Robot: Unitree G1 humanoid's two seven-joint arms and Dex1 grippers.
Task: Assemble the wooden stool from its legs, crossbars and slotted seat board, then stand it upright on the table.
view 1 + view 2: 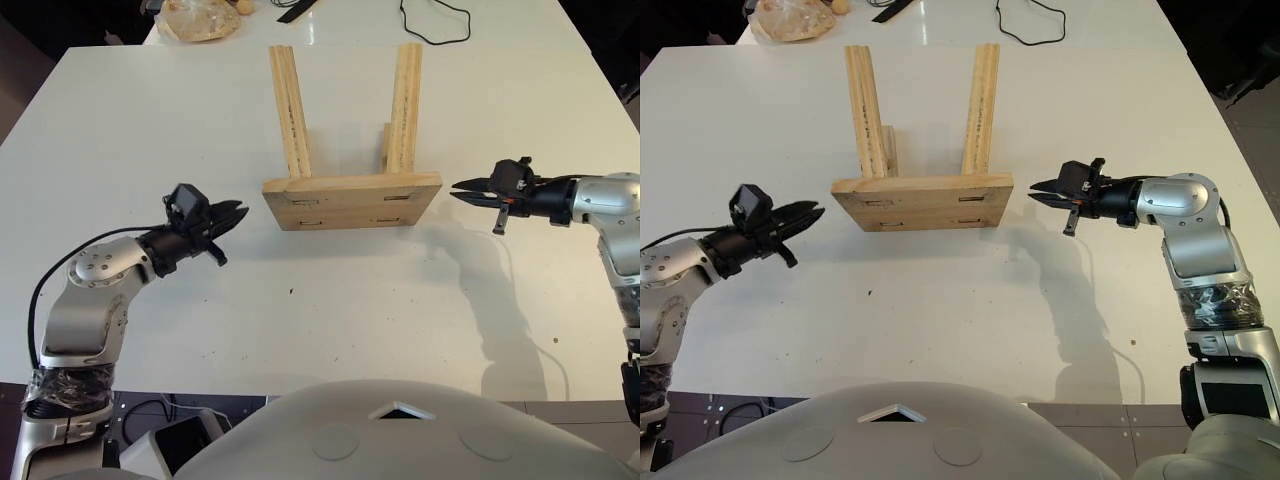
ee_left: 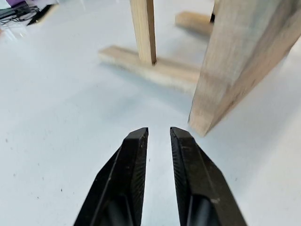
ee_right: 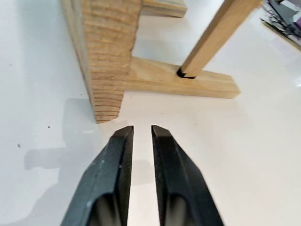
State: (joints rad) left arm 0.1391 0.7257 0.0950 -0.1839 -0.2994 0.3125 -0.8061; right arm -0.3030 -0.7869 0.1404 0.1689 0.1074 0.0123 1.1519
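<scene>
The wooden stool lies on its side in the middle of the white table. Its slotted seat board [image 1: 352, 200] stands on edge facing me, and two legs [image 1: 291, 110] [image 1: 405, 95] run away from it. The tabletop shows between them. My left gripper [image 1: 238, 210] hovers just left of the board's left end, open by a narrow gap and holding nothing. My right gripper [image 1: 458, 188] is just right of the board's right end, likewise narrowly open and empty. In the wrist views the left gripper [image 2: 159, 132] points at the seat board's corner [image 2: 240, 61], and the right gripper [image 3: 142, 128] at the opposite corner [image 3: 106, 52].
A clear plastic bag [image 1: 200, 18] and a black cable [image 1: 435, 25] lie at the table's far edge. Bare white tabletop [image 1: 330, 300] stretches between the stool and the near edge.
</scene>
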